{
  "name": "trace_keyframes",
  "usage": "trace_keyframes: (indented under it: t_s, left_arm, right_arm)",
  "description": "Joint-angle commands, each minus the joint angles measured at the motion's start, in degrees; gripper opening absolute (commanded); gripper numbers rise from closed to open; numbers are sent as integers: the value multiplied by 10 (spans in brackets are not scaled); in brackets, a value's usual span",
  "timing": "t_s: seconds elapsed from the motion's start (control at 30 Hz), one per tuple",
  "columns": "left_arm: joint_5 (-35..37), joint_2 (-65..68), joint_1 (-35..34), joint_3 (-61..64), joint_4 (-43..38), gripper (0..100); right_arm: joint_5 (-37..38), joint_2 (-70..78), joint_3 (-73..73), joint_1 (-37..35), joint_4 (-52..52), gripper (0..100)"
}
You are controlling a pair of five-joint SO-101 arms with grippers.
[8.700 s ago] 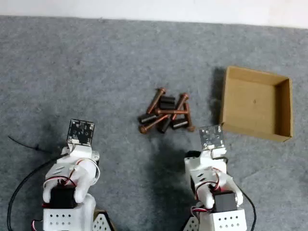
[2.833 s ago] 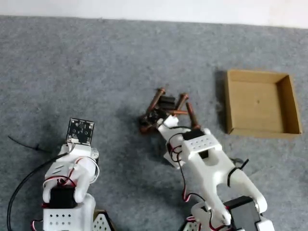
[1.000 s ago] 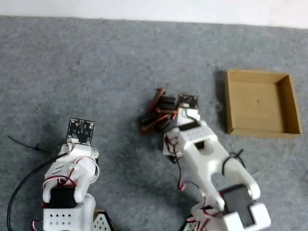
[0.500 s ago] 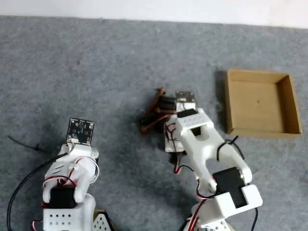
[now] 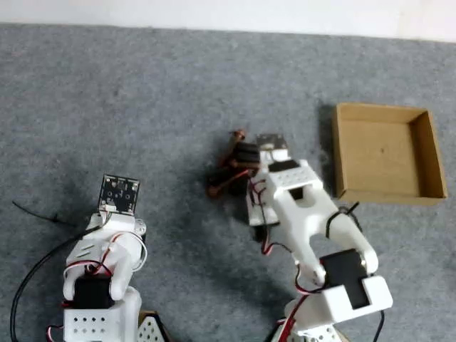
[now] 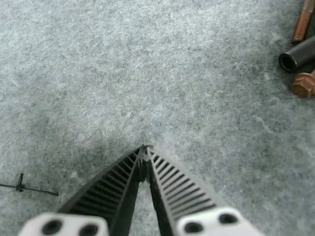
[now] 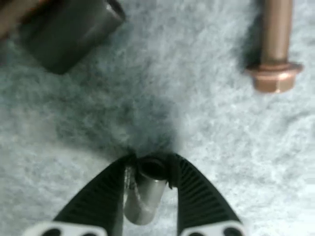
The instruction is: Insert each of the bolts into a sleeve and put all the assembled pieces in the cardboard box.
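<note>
The left arm [image 5: 100, 260] is folded back at its base, the left jaws closed tip to tip over the bench [image 5: 142, 92]. The right arm [image 5: 306, 214] stretches forward to the pile, and the right jaws grip a sleeve [image 7: 145, 196] lengthways between them. Beyond lie loose bolts [image 5: 228, 183] and sleeves [image 5: 247, 152], crossed and touching. The box [image 5: 381, 153] sits right of the pile, apart, brown floor showing.

Soft, even light on the grey tabletop [image 5: 142, 85]. Shadows spill toward nine o'clock from the right arm [image 5: 306, 214] and the cardboard box [image 5: 337, 153], and a dark patch pools just beyond the right pincer [image 7: 150, 163].
</note>
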Motion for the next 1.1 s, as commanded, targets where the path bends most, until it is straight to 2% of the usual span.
trace_keyframes:
  t_s: [0.0, 0.13, 0.33, 0.43, 0.87, 0.97, 1.07]
  left_arm:
    - [-4, 0, -3, -3, -11, 5]
    - [-4, 0, -3, -3, -11, 5]
    - [-4, 0, -3, -3, -11, 5]
    - [-4, 0, -3, -3, -11, 5]
    - [-4, 0, -3, -3, -11, 5]
    - [-4, 0, -3, -3, -11, 5]
    - [-4, 0, -3, -3, -11, 5]
  right_arm:
    - [11, 30, -74, 23, 4, 5]
    - [11, 100, -121, 29, 5, 17]
    - [-11, 120, -141, 29, 73, 178]
    - [-41, 119, -138, 25, 96, 183]
    - [-44, 124, -120, 26, 101, 183]
    - [-44, 124, -109, 26, 101, 137]
    - [-41, 124, -109, 26, 98, 0]
